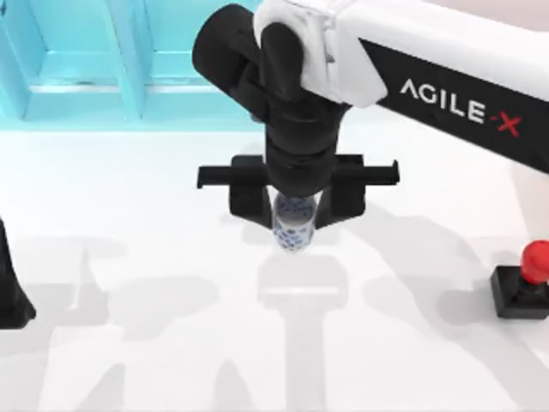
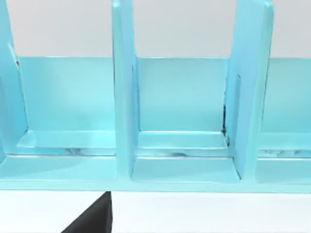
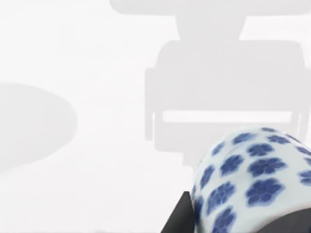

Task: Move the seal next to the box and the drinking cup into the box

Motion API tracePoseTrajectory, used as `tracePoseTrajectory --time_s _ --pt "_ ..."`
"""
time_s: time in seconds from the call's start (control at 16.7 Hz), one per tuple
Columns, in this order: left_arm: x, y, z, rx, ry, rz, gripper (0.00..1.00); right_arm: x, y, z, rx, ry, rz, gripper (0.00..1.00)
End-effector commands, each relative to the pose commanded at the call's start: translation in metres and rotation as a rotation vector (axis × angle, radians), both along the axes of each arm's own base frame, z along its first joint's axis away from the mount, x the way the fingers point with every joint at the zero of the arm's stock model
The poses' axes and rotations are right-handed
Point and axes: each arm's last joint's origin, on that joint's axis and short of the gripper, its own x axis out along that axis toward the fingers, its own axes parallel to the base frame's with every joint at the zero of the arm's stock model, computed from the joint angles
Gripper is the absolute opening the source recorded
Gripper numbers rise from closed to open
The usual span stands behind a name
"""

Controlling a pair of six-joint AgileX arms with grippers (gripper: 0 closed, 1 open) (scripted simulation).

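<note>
The right gripper holds the drinking cup tight above the middle tabletop (blue flowers show close up from the right wrist). The seal sits far right. The blue box stands behind. The left gripper holds nothing.

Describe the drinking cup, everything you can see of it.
The drinking cup is a small white cylinder covered with dense blue flower-like marks, glossy like porcelain. It sits clamped in the right gripper, a black finger on each side, near the middle of the top view, lifted off the white table, where its shadow falls separately in front. In the right wrist view its rounded patterned wall shows close up between dark fingers. Its opening cannot be made out.
</note>
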Motion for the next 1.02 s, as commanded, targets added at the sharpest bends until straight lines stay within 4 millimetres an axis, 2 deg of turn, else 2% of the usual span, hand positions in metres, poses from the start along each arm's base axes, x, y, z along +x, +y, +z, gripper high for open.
tracePoseTrajectory --time_s 0.12,0.48,0.6,0.78,1.02 --pt "0.000 0.000 0.000 0.000 0.000 0.000 1.00 -0.002 -0.011 0.007 -0.004 0.004 0.001 0.00" --pt "0.000 0.000 0.000 0.000 0.000 0.000 1.00 -0.002 -0.013 0.010 0.003 -0.002 0.007 0.00" --pt "0.000 0.000 0.000 0.000 0.000 0.000 1.00 0.005 -0.029 0.017 0.018 -0.014 0.016 0.00" --pt "0.000 0.000 0.000 0.000 0.000 0.000 1.00 0.026 -0.081 0.025 0.020 -0.021 0.031 0.00" --pt "0.000 0.000 0.000 0.000 0.000 0.000 1.00 0.050 -0.182 0.027 0.000 -0.011 0.036 0.00"
